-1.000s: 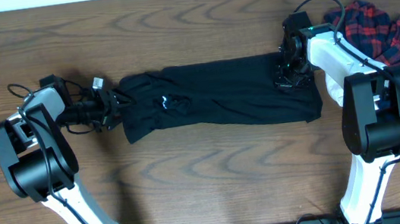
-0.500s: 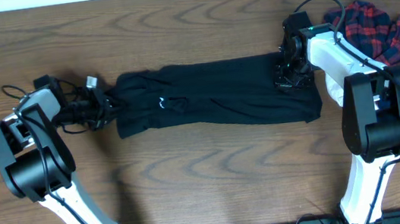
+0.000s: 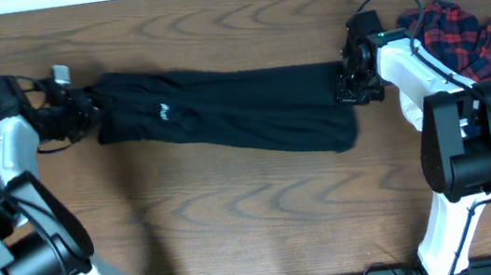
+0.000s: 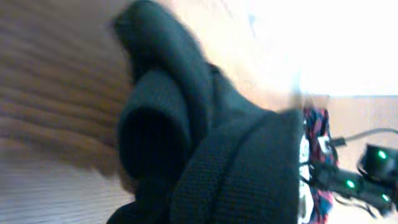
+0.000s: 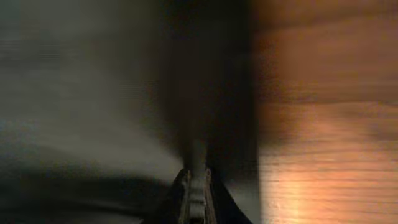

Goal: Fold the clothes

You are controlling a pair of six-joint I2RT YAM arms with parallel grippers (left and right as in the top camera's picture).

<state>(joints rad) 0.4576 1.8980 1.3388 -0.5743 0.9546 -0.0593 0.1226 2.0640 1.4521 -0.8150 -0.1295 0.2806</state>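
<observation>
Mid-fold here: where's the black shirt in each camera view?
Overhead: black shirt stretched across the upper middle.
Left wrist: bunched, filling centre and bottom.
Right wrist: blurred; dark mass at lower left is likely it.
Shared landmark: plaid shirt, overhead far right, left wrist right edge; not in right wrist.

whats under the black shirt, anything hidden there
Only bare wooden table shows around the black shirt, and nothing pokes out from beneath. The shirt lies as a long bunched band, so anything directly under it is covered and cannot be seen.
</observation>
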